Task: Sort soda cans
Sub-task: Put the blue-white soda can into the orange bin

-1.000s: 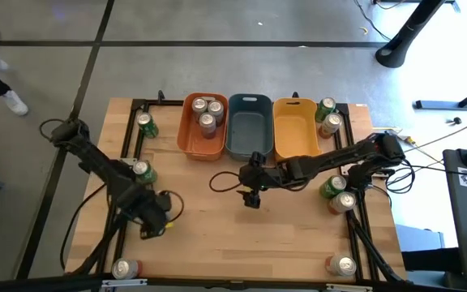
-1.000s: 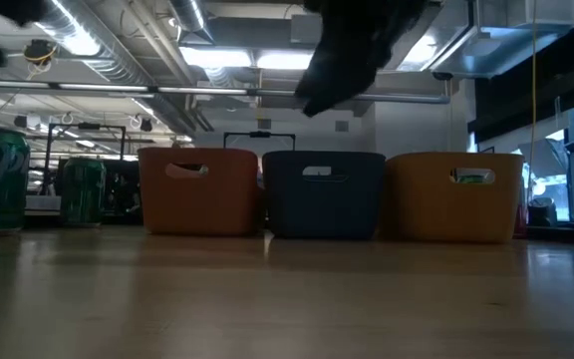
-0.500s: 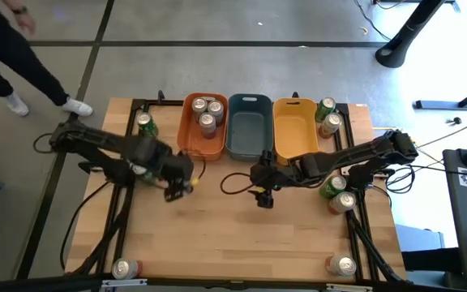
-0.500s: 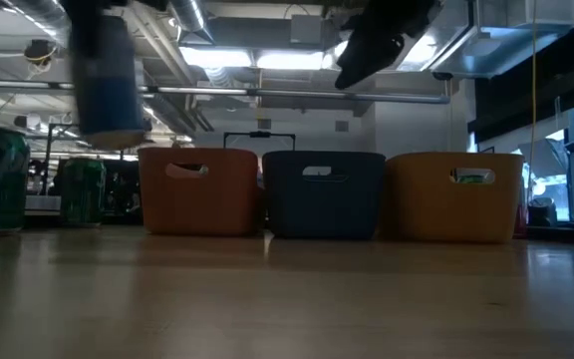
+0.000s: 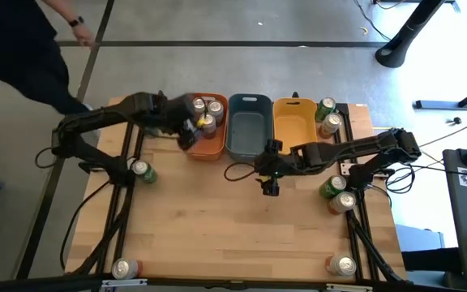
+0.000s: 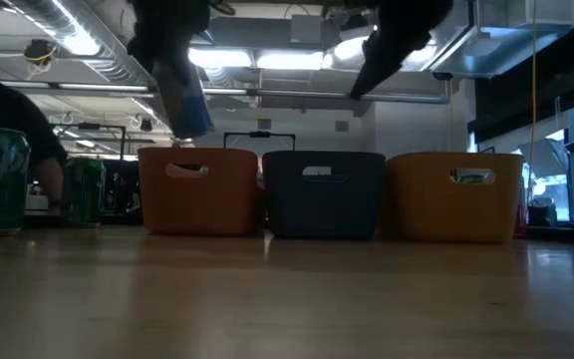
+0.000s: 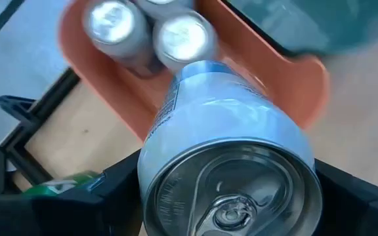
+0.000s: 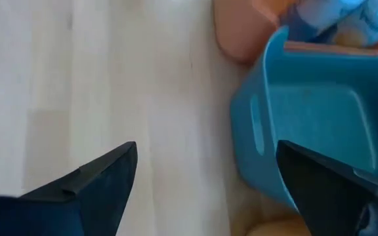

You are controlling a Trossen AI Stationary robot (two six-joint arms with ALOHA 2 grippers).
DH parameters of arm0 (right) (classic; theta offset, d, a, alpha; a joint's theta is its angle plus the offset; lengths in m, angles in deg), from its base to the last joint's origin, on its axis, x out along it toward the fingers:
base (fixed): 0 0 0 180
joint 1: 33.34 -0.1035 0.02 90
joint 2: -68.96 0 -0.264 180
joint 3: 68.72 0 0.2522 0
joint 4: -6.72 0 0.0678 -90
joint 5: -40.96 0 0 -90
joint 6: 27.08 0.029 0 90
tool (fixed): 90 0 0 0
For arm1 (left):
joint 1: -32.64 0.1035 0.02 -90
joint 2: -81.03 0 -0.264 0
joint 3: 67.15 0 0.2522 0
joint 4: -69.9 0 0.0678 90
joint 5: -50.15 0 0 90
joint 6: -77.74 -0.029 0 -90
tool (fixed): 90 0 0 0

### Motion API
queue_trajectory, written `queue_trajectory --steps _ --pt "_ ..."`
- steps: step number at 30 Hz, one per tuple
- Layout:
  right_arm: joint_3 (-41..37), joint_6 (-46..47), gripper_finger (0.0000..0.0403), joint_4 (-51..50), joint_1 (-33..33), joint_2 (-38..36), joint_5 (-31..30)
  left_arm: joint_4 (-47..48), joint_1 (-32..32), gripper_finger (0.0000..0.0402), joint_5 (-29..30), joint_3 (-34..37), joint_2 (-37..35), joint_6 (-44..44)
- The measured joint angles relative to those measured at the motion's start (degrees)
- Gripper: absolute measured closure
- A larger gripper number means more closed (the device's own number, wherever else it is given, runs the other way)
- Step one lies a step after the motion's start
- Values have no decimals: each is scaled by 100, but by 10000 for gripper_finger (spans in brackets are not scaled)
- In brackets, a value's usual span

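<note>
Silver can (image 7: 225, 157) sits clamped between your left gripper's (image 5: 186, 130) fingers, raised over the orange bin (image 5: 194, 144); your right gripper (image 5: 268, 182) hangs spread and empty beside the blue bin (image 5: 247, 143).

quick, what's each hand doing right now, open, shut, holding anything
Left hand: closed on a silver soda can, above the orange bin.
Right hand: open, empty, beside the grey-blue bin.

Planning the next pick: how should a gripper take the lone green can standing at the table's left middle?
Grip the green can across its round side wall, coming down from above: it stands upright, silver top up, no other can touching it.
</note>
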Motion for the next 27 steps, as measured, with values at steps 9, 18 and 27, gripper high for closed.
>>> queue_trajectory --steps 9,18,27 --pt "-19 453 41 -217 51 -176 330 -187 689 109 -72 11 301 -473" --pt "-592 982 41 365 17 -134 223 -137 741 109 -154 -24 1284 -1077" --pt "-909 1344 41 603 -42 -134 180 53 748 109 -183 31 1205 -1064"
